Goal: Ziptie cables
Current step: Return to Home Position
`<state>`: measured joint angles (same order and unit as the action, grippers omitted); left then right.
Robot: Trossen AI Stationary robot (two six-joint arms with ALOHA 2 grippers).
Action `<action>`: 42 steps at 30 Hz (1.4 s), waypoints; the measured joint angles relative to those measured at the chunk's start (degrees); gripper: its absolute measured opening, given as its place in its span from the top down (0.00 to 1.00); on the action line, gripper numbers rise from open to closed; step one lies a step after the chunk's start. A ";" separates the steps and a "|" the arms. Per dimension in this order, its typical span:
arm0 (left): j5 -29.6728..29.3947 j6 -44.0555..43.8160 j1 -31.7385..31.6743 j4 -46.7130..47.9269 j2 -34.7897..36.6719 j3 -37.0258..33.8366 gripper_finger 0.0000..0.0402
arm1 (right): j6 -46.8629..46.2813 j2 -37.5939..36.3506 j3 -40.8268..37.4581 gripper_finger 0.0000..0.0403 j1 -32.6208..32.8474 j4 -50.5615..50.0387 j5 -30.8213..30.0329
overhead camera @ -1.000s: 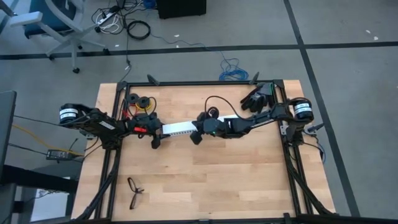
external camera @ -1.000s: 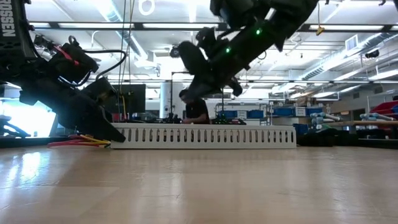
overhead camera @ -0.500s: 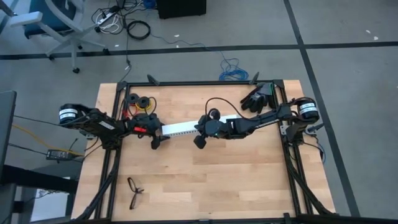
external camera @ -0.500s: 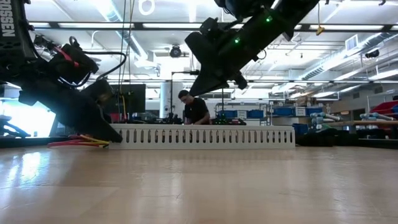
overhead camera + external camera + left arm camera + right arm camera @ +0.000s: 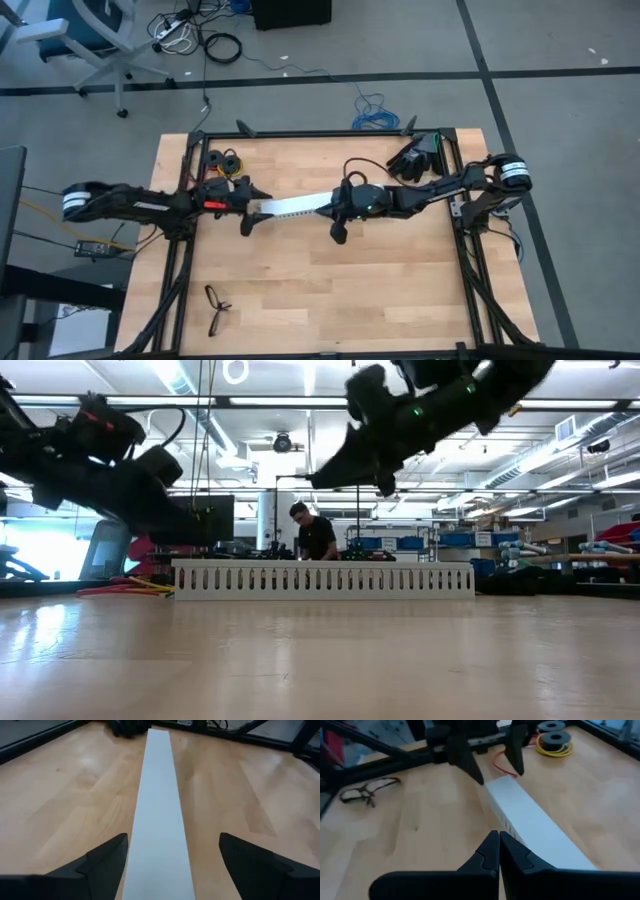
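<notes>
White slotted duct (image 5: 298, 205) lies lid-on across the middle of the wooden table (image 5: 400, 290), a bit closer to the far edge than the near one. The left gripper (image 5: 250, 208) hovers over the duct's left end with its fingers (image 5: 107, 860) spread wide, one on each side of the lid and not touching it. The right gripper (image 5: 339, 235) hangs above the duct's middle, tips pinched together on nothing. Honestly can't make out the ziptie in any view. Two black spools (image 5: 222, 160) sit by the far left corner, glasses (image 5: 217, 305) near the front left corner. A person (image 5: 318, 540) stands way back in the room.
</notes>
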<state>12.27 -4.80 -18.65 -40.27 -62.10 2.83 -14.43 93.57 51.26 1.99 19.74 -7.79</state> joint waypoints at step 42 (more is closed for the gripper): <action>-17.65 -2.91 1.31 39.37 62.11 -2.22 0.20 | -3.03 -46.40 -50.68 1.00 -11.26 30.94 -1.87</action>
<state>-5.38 -7.71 -17.34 -0.90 0.01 0.61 -17.46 47.17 0.58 -9.28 50.68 -9.66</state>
